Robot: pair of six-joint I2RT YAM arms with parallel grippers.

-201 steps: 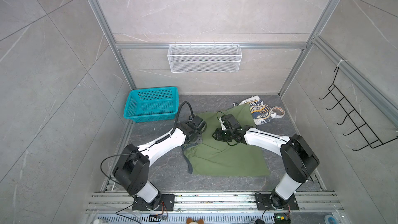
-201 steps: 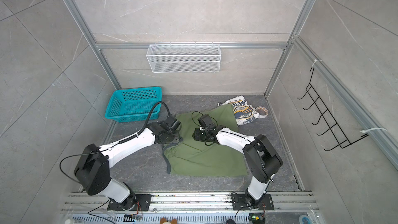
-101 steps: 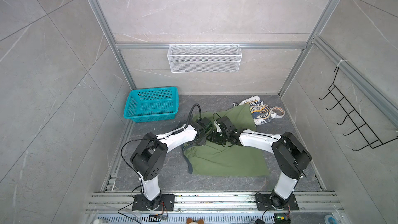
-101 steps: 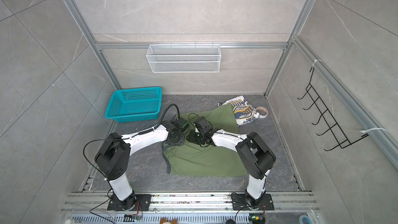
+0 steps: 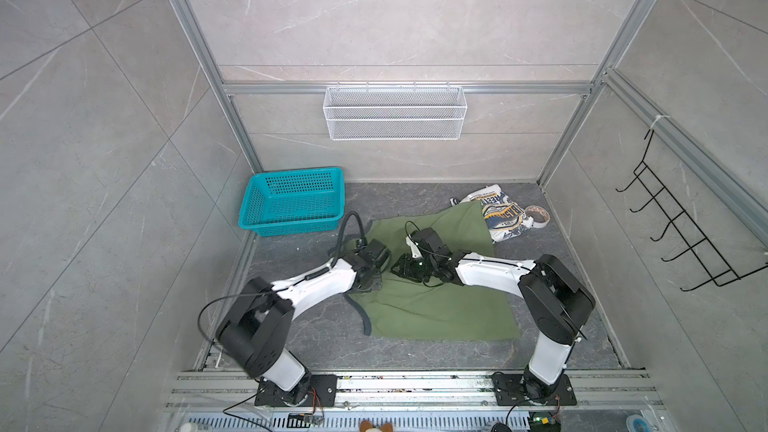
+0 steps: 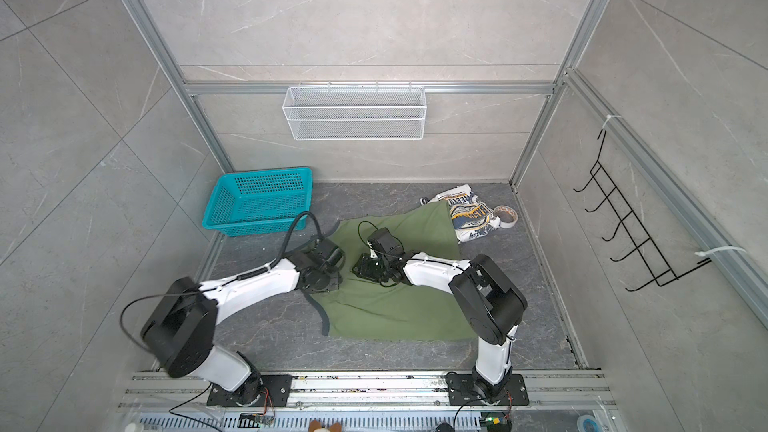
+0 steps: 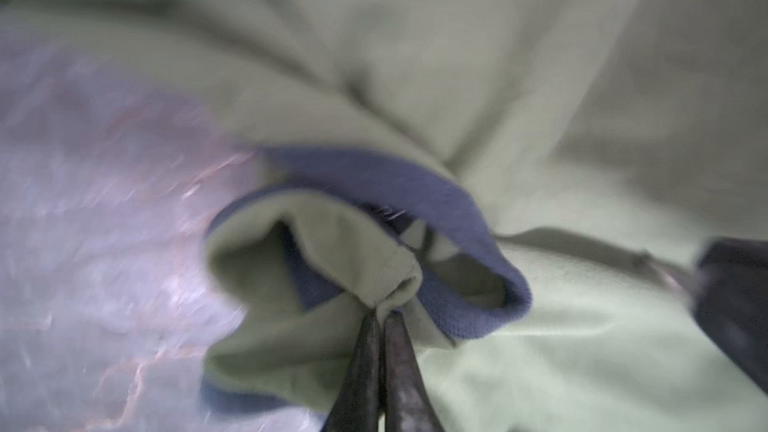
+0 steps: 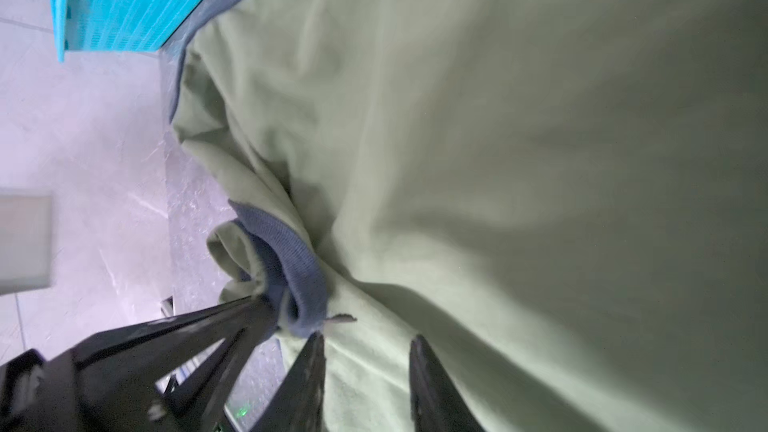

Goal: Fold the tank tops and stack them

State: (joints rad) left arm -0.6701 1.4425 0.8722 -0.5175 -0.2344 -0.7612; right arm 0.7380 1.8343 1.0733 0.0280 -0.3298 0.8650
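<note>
One olive tank top (image 5: 436, 305) lies spread mid-floor, with the white tank top (image 5: 500, 218) crumpled at its far corner. The left gripper (image 7: 380, 315) pinches the olive strap's seam. The right gripper (image 8: 368, 338) stands parted and empty, and should clamp nearby cloth before both lift evenly.

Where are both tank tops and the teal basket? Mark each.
green tank top (image 5: 436, 313): in a top view, flat body.
white tank top (image 5: 503, 216): in a top view, printed badge.
teal basket (image 5: 299, 227): in a top view, near wall.

Dark floor (image 5: 316, 326): basket (image 5: 291, 224); green top (image 5: 436, 309); white top (image 5: 500, 214); tape (image 5: 542, 223)
</note>
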